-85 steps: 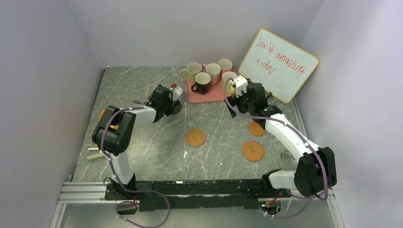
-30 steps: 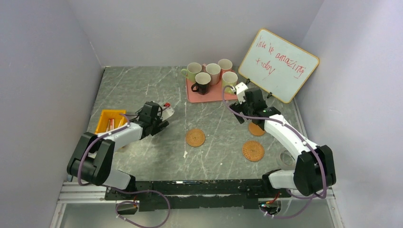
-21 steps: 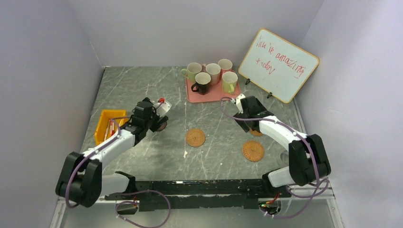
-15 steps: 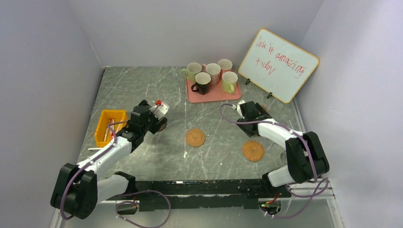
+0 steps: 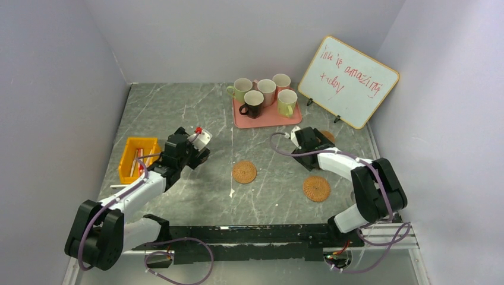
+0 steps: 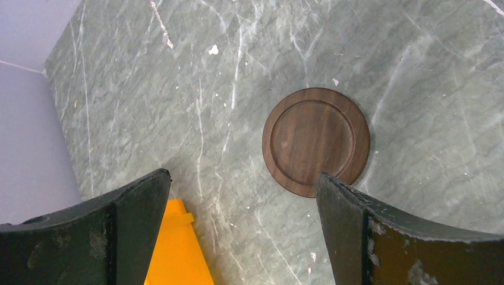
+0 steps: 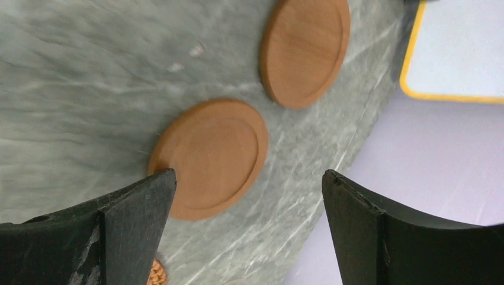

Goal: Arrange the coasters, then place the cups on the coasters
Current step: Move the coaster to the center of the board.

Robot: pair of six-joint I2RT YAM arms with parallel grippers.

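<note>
Left gripper (image 6: 242, 184), right gripper (image 7: 249, 178): spread, empty.
We may skid the flat dark coaster (image 6: 316, 141) left of the tray (image 5: 267, 121).

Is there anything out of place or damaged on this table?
Nothing looks spilled or damaged: the cups stand upright on the pink tray. Only a small white scrap lies loose near a woven coaster.

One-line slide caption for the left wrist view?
Open left hand over the grey table, dark brown coaster flat by one finger, orange bin corner by the other.
</note>
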